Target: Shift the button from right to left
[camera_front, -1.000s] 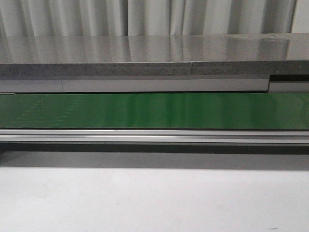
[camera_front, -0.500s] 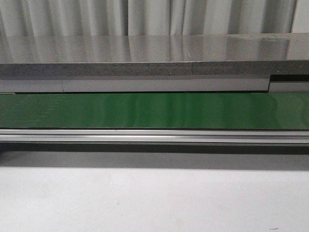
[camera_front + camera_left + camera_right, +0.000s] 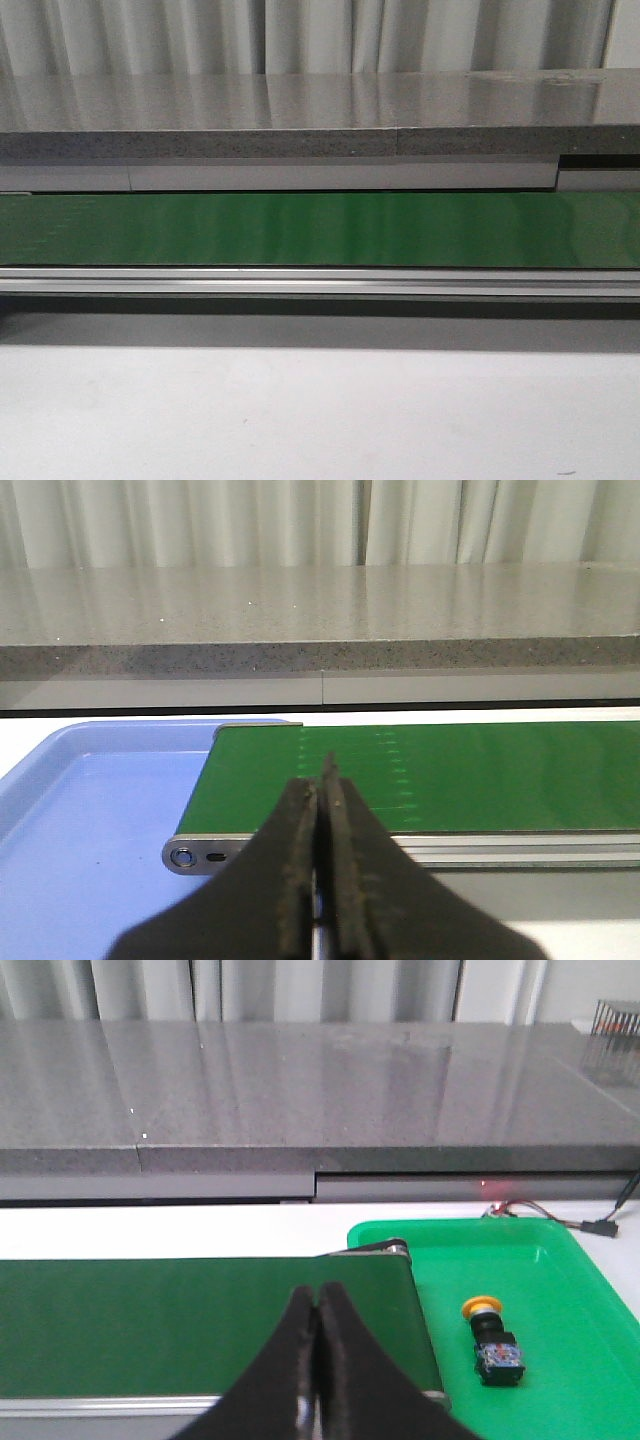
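One button (image 3: 492, 1340) is all the task concerns, and it lies on its side in the green tray (image 3: 580, 1290) at the right end of the green conveyor belt (image 3: 320, 230), its yellow-orange cap pointing toward the far rim and its black body nearer the camera. Nothing has changed over the last second: the front view shows the same bare belt, grey counter (image 3: 300, 110) and white table (image 3: 300, 410), with neither arm entering it, so I judge the task has not begun. The right gripper (image 3: 316, 1305) hangs with its fingers pressed together and empty, above the belt's right end, beside the tray and apart from the button. The left gripper (image 3: 322, 780) is likewise closed on nothing, over the belt's left end, where a blue tray (image 3: 90, 810) waits as the likely destination. Little blocks the way: the button sits alone in the tray, near the belt's end roller, though the right gripper must spread before it can grasp. Thin wires (image 3: 560, 1215) run beyond the tray's far edge.
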